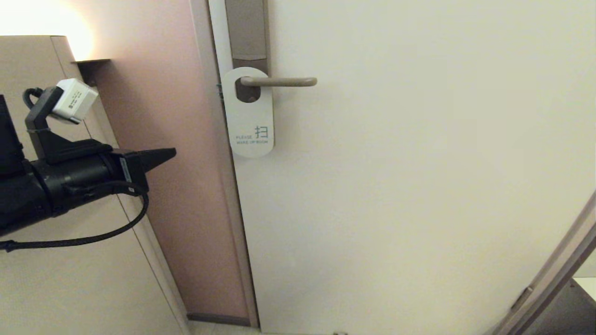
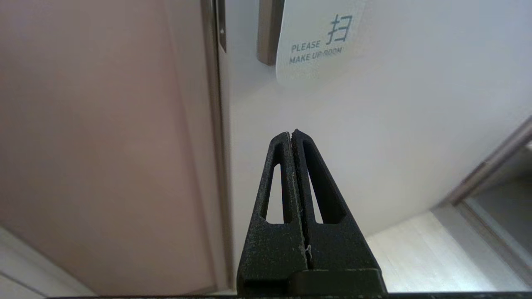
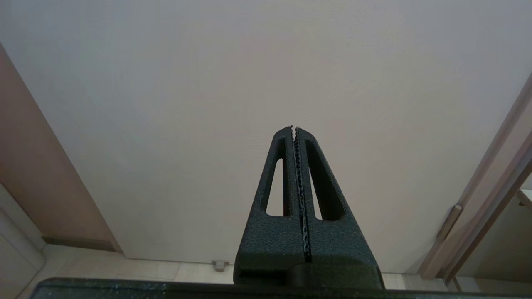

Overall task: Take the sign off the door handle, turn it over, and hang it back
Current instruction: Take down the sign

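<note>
The sign (image 1: 249, 116) hangs on the door handle (image 1: 279, 82), white face out with blue text, its round hole over the lever's root. The handle sits on a tall brown-grey plate (image 1: 247, 32). My left gripper (image 1: 171, 152) is shut and empty, raised at the left, pointing toward the door, left of and below the sign. In the left wrist view the sign's lower end (image 2: 318, 45) shows beyond my shut left gripper (image 2: 291, 133). My right gripper (image 3: 293, 128) is shut and empty, low, facing the bare door; it does not show in the head view.
The white door (image 1: 419, 186) fills the middle and right. A pink wall panel (image 1: 163, 116) and the door frame (image 1: 226, 195) stand left of it. A beige cabinet (image 1: 56, 279) lies behind the left arm. A second frame (image 1: 558, 270) cuts the lower right corner.
</note>
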Tool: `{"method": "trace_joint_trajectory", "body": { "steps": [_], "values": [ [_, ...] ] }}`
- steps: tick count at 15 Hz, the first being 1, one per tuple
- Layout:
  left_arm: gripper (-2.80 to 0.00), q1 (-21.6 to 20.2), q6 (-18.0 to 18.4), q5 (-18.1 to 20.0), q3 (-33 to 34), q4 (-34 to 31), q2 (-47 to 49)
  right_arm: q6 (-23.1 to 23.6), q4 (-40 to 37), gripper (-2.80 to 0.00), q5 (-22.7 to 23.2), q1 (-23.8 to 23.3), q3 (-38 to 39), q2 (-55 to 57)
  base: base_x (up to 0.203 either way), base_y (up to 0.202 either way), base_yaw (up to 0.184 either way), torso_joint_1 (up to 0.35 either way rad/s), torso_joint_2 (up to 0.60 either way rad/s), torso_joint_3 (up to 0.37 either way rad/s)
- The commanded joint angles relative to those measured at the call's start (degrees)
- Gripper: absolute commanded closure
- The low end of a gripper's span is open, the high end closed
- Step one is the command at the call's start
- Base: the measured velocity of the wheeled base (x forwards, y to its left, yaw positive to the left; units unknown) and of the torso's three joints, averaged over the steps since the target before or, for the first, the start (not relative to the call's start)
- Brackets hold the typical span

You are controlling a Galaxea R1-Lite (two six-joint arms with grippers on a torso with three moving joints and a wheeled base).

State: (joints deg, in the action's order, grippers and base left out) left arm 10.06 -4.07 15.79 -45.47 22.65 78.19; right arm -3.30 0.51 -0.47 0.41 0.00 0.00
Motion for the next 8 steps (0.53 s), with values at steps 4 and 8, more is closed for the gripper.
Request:
{"method": "trace_joint_trajectory", "body": {
  "steps": [4, 8],
  "values": [
    [0.00, -3.9, -2.8, 0.3, -3.4, 0.3, 4.3, 0.0, 0.0, 0.00, 0.0, 0.0, 0.0, 0.0, 0.000, 0.000, 0.000, 0.000, 0.00, 0.000],
    [0.00, -6.0, -2.9, 5.4, -5.6, 0.3, 6.9, 0.0, 0.0, 0.00, -0.1, 0.0, 0.0, 0.1, 0.000, 0.000, 0.000, 0.000, 0.00, 0.000]
  ]
}}
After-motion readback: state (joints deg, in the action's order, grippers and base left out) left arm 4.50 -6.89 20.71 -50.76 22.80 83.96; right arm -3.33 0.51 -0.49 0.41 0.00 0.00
